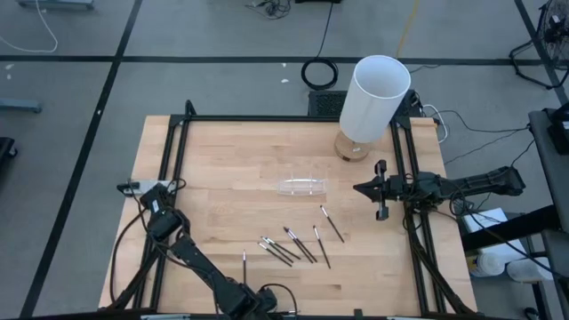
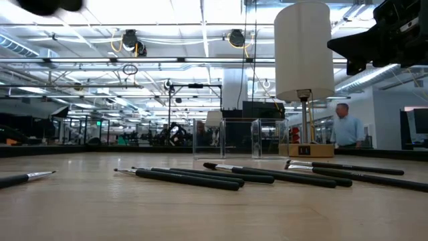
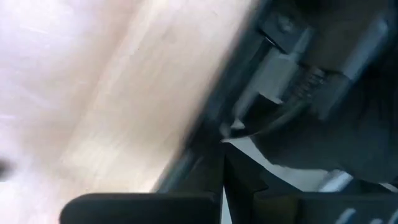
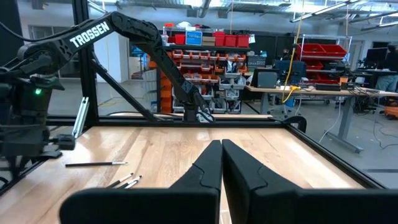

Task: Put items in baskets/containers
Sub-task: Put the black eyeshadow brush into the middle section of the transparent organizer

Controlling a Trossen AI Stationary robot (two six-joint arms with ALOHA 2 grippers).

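No stick is yet grasped: both the left gripper [image 3: 222,186] and right gripper [image 4: 221,163] are closed and empty, the sticks [image 1: 302,244] lie scattered on the table [image 1: 222,160] near the clear tray [image 1: 302,187], so an approach and opened fingers are judged next.

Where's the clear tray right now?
In the high view the tray lies mid-table, empty, just beyond the scattered sticks and in front of the white cylinder, to the left of the right gripper.

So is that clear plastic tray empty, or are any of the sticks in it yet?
Empty. The clear tray shows only bare wood through it from above, and the sticks all lie on the table nearer the front edge.
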